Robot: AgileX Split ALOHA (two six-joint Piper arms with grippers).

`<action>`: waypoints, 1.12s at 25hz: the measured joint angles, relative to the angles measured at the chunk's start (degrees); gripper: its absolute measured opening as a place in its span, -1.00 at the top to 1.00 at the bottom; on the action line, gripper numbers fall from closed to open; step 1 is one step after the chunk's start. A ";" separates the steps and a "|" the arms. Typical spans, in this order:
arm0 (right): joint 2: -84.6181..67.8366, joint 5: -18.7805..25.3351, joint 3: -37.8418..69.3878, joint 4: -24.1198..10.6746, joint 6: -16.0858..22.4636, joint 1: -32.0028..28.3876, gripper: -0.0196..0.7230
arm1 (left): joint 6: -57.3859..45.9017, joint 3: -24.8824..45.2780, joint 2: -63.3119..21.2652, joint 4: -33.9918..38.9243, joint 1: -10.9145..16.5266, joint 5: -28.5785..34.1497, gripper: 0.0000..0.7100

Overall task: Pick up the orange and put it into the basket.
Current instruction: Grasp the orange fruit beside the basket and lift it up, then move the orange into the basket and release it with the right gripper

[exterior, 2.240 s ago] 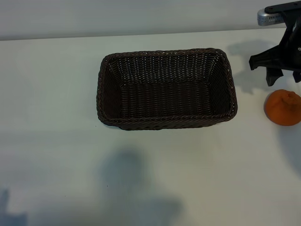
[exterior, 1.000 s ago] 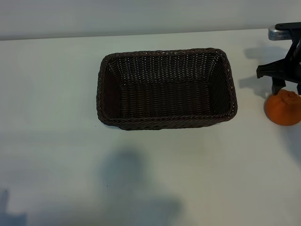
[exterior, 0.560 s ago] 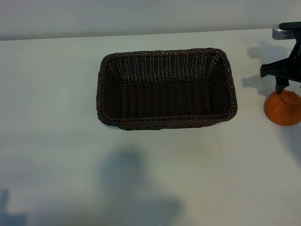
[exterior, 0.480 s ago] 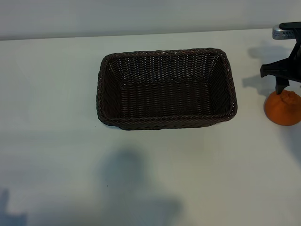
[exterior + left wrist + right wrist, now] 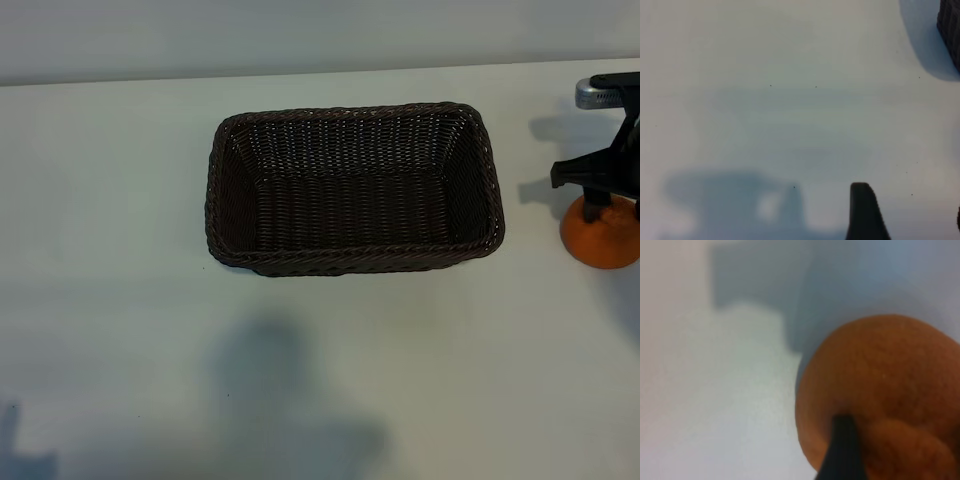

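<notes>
So the main change here: the right hand [image 5: 612, 190] had come down compared with a couple of seconds earlier. Back then we saw it hanging above and behind the orange [image 5: 601, 238] with clear worktop [image 5: 330, 360] showing between them; at this point its dark fingers overlapped the top of the fruit in the exterior view. In the right wrist view one fingertip [image 5: 840, 450] sat right against the orange's dimpled skin, near the bumpy stem end. The fingers were spread apart, not squeezing anything yet, and we couldn't tell whether the second finger had cleared the far side, since it ran off the edge of the picture.

The orange itself hadn't budged, sitting on the worktop near the right edge, well apart from the wicker basket [image 5: 355, 260], which was empty.

We'd call this the final bit of the reach: closing and lifting were yet to happen. Being round, it could roll off if one finger nudged it first.

The left hand [image 5: 867, 212] sat parked over bare worktop, fingers apart, holding nothing.
</notes>
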 joint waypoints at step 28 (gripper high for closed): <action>-11.35 15.67 -10.28 0.95 -5.18 0.00 0.75 | 0.12 0.00 0.00 0.00 0.00 0.00 -0.26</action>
